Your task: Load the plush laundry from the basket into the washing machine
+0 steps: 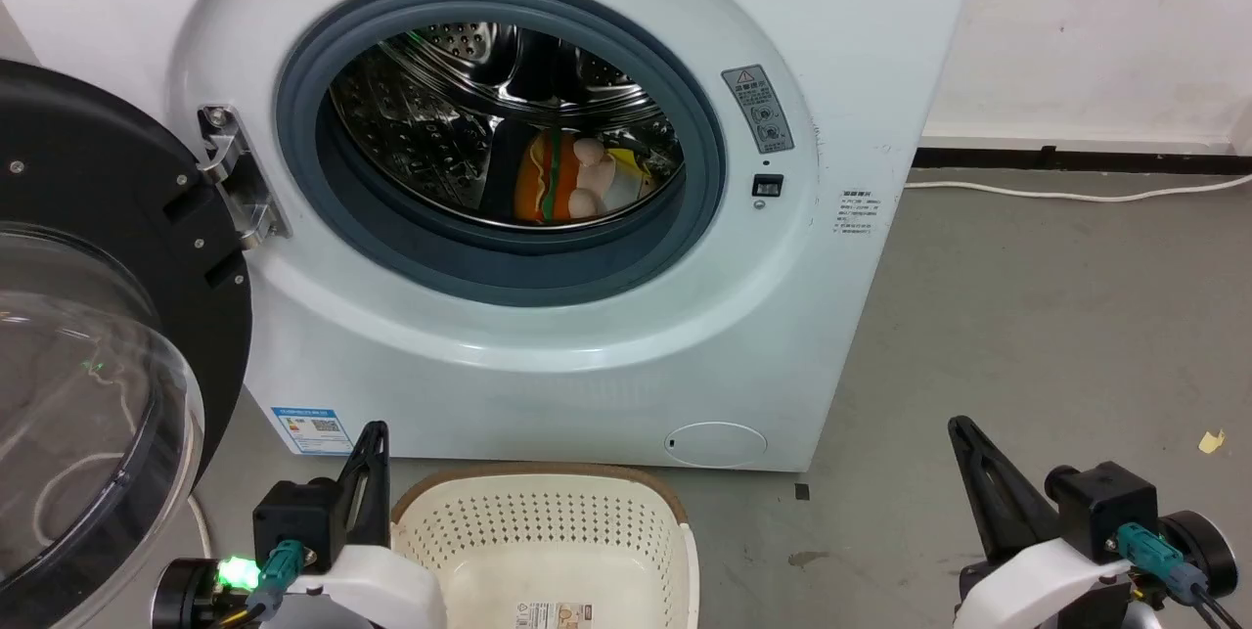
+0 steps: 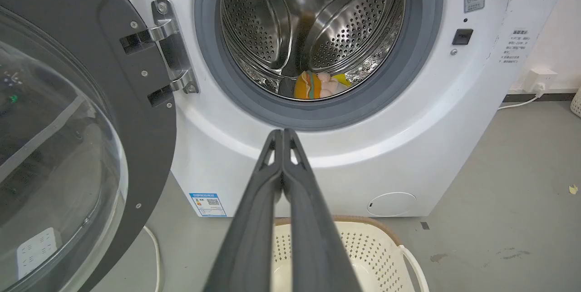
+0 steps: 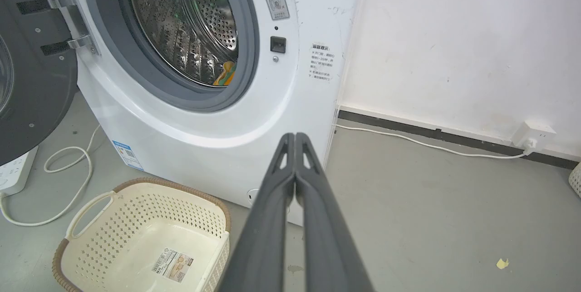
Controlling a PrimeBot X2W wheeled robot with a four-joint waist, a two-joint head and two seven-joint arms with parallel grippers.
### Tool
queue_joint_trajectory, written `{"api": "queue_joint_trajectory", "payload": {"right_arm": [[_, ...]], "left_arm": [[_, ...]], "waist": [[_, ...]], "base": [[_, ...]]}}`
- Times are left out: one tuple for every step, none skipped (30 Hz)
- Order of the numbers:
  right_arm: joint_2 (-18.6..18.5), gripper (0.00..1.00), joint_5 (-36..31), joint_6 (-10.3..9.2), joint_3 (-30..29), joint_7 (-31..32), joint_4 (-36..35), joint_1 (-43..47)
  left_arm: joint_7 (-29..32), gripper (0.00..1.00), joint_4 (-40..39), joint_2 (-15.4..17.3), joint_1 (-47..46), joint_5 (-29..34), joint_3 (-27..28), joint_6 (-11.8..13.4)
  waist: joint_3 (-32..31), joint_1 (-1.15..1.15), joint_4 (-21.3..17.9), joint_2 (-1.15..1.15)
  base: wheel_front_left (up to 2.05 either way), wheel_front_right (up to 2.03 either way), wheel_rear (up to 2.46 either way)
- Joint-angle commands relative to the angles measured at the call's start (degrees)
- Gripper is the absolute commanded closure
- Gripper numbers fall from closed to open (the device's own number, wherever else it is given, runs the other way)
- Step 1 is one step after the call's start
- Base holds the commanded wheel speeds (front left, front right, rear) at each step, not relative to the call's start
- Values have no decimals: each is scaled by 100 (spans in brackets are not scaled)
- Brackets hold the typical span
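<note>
The orange bun-shaped plush point(image 1: 540, 181) and the peach-white-yellow doll point(image 1: 602, 177) lie together at the bottom of the steel drum of the white washing machine point(image 1: 548, 345); the plush point(image 2: 305, 86) shows there in the left wrist view too. The cream basket point(image 1: 544, 541) stands on the floor before the washer, and only its paper label point(image 3: 171, 264) shows inside it. My left gripper point(image 1: 376, 433) rests at the basket's left, shut, holding nothing. My right gripper point(image 1: 961, 428) is off to the right over the floor, shut, holding nothing.
The washer's black-rimmed bubble door point(image 1: 88, 355) stands swung open at the left. A white cable point(image 3: 68, 178) and a power strip point(image 3: 13, 171) lie on the grey floor left of the basket. A wall point(image 3: 454, 47) with a cord along it stands at the right.
</note>
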Motion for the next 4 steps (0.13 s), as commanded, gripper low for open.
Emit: {"api": "queue_joint_trajectory", "payload": {"right_arm": [[2,100,-43,-5,-9,7,-24,-69],[2,100,-43,-5,-9,7,-24,-69],[2,100,-43,-5,-9,7,-24,-69],[2,100,-43,-5,-9,7,-24,-69]], "left_arm": [[2,100,-25,0,-86,14,2,-25],[2,100,-25,0,-86,14,2,-25],[2,100,-25,0,-86,14,2,-25],[2,100,-25,0,-86,14,2,-25]], "waist": [[0,0,0,0],[0,0,0,0],[0,0,0,0],[0,0,0,0]], "base": [[0,0,0],[0,0,0],[0,0,0],[0,0,0]]}}
